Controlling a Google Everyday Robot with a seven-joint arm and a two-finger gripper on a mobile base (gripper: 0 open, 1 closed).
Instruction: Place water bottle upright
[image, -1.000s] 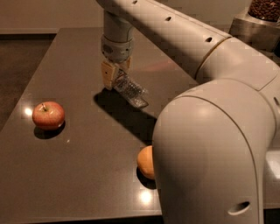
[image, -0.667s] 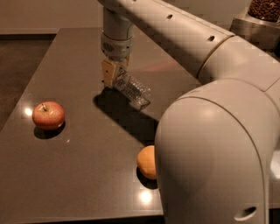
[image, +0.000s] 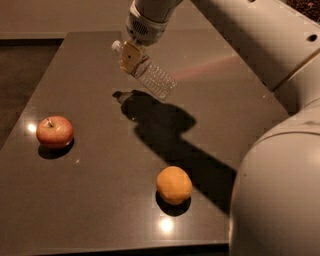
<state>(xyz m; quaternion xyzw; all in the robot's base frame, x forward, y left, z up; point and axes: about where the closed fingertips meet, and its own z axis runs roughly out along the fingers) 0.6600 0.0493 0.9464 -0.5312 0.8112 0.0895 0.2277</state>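
Note:
The water bottle (image: 155, 79) is a small clear ribbed plastic bottle with a white cap at its upper left end. It hangs tilted in the air above the far middle of the dark table (image: 100, 200), cap end up and base pointing down to the right. My gripper (image: 131, 56) reaches down from the top of the view and is shut on the bottle near its neck. The bottle's shadow lies on the table below it.
A red apple (image: 55, 132) sits at the left of the table. An orange (image: 174, 185) sits near the front edge, right of centre. My large white arm (image: 280, 190) fills the right side and hides the table's right part.
The gripper has lifted the bottle off the table; it lay on the surface before and now hangs in the air, tilted.

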